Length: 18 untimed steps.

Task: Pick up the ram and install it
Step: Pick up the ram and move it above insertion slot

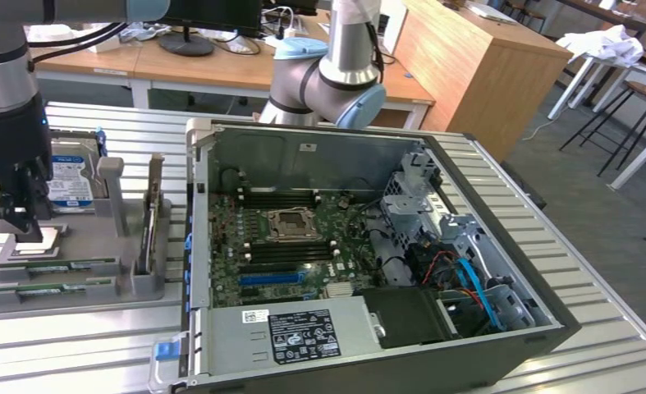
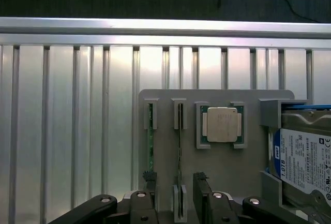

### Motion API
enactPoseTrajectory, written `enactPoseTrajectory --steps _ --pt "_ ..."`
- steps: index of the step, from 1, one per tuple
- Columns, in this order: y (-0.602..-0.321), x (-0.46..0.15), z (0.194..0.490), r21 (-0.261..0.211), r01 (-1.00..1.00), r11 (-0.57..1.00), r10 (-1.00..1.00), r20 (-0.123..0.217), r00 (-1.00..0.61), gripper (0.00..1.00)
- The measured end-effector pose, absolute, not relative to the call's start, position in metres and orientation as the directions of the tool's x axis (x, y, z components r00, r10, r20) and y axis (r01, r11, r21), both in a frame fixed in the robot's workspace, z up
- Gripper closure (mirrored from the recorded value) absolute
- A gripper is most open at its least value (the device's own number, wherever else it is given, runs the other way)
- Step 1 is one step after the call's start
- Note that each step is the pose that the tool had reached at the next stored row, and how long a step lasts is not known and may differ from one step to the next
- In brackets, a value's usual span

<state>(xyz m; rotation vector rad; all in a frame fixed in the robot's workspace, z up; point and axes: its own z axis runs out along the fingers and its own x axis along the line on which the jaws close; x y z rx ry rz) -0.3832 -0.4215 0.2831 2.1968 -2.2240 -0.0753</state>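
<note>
Hangs over the table [image 2: 62, 131] with claw [image 2: 177, 195] part open, gripping nothing. Lies directly beneath, between the fingers: ram [image 2: 179, 141], edge-up in the grey holder [image 2: 217, 164], long axis square to the closing line.

Parts count on the one slatted metal table [image 1: 103, 345]
Two ram sticks [image 2: 150, 141] standing in neighbouring slots; one square silver CPU chip [image 2: 222, 124]; one hard drive [image 2: 305, 162] with a blue-and-white label; one grey holder [image 2: 165, 97] bearing all four; one open computer case [image 1: 410, 361]; one motherboard [image 1: 226, 246] inside it; one power supply [image 1: 290, 332] with a black label.
</note>
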Motion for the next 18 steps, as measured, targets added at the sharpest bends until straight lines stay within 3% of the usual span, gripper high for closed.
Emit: enactPoseTrajectory --steps 18 --pt "-0.442 -0.383 0.280 0.044 -0.999 0.012 -1.000 -0.024 -0.013 0.59"
